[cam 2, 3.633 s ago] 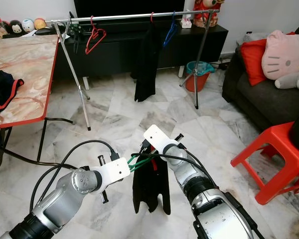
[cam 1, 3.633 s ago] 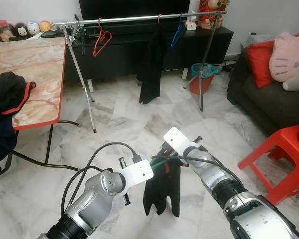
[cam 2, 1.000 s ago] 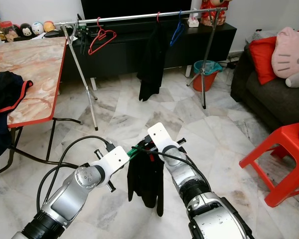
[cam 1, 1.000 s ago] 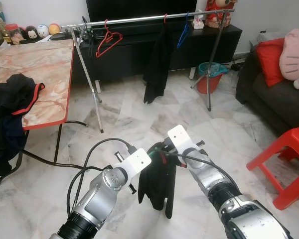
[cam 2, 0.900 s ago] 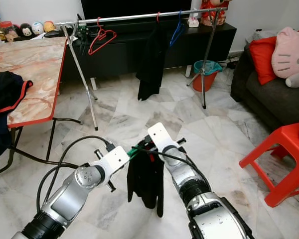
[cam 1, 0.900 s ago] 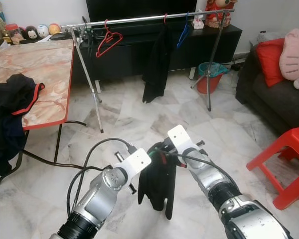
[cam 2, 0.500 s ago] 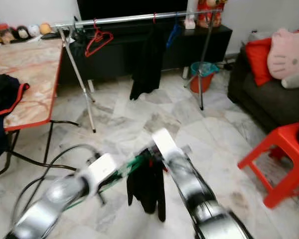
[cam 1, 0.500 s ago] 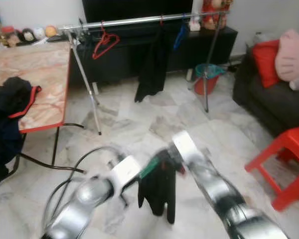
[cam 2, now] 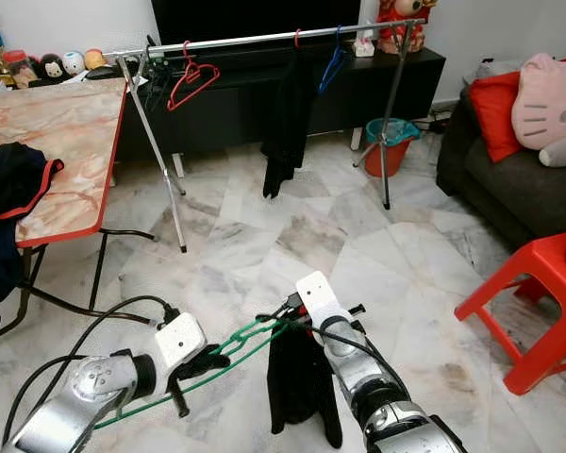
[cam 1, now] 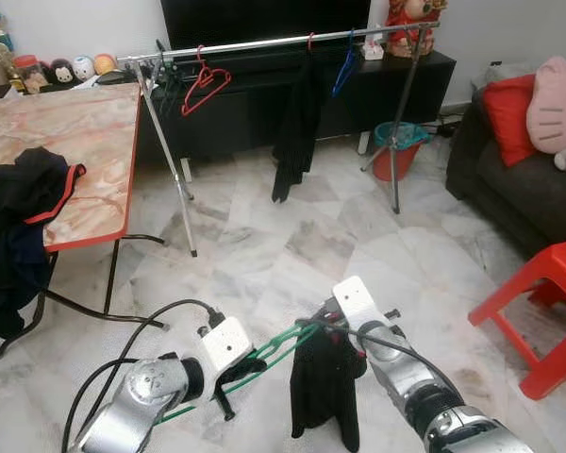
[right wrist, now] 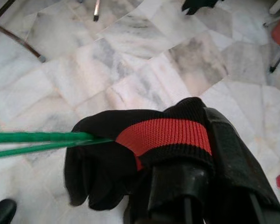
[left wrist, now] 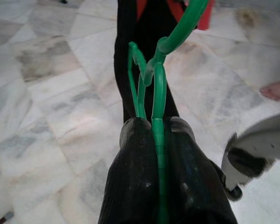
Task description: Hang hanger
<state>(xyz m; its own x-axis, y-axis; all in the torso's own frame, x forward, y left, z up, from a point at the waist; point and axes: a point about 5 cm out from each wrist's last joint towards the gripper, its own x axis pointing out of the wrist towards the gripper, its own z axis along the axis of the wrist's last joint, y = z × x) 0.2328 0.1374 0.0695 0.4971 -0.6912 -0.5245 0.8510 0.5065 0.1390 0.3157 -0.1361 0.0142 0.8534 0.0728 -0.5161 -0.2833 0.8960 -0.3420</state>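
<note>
The long silver clothes rail [cam 1: 264,42] on its tripod legs stands well ahead across the marble floor. A black garment with a red band [cam 1: 325,382] hangs from a thin green plastic hanger [cam 1: 278,347] between the arms. The left gripper [left wrist: 151,128] pinches the hanger's hook end; the right gripper [right wrist: 196,172] clamps the garment's collar. If the arms drift apart while walking, the garment may slide off.

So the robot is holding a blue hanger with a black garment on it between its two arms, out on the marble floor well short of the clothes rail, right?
Not quite: the hanger is green, not blue, as the left wrist view shows plainly. The rest holds: the left end effector is shut on it, the right end effector grips the black garment at its collar, and the clothes rail stands far across the marble floor.
</note>
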